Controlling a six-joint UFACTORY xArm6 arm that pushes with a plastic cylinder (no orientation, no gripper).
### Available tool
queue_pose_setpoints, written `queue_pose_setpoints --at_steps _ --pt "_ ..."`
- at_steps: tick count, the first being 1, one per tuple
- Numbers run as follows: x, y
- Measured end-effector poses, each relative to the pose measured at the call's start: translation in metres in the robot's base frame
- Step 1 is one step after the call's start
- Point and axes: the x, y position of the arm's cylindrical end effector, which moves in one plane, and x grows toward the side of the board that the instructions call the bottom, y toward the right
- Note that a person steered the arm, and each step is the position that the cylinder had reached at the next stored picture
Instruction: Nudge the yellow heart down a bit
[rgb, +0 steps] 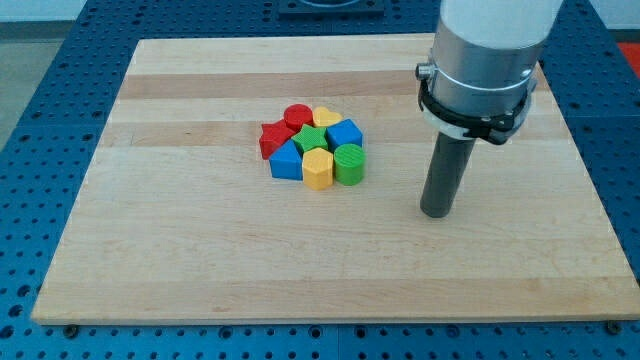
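Note:
The yellow heart (326, 116) lies at the top of a tight cluster of blocks near the board's middle. Around it are a red cylinder (297, 116), a red star-like block (273, 138), a green block (311, 139), a blue cube (345, 133), a blue block (286, 161), a yellow hexagonal block (318, 168) and a green cylinder (349, 163). My tip (436, 212) rests on the board well to the view's right of the cluster and lower than it, touching no block.
The wooden board (200, 250) lies on a blue perforated table (40, 90). The arm's wide grey body (485, 60) hangs over the board's upper right part.

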Motion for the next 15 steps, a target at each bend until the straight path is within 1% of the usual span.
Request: queue_pose_setpoints --at_steps 1,2,3,4,5,9,10,11,12,14,15 --pt "0.000 0.000" --pt "-0.016 0.008" --pt "-0.016 0.010" --pt "-0.036 0.010" --pt "-0.118 0.007" --pt "-0.119 -0.042" --pt "-0.124 -0.057" --pt "-0.140 -0.073" --pt "-0.147 -0.080" --pt "-0.147 -0.107" --pt "-0.147 -0.104"
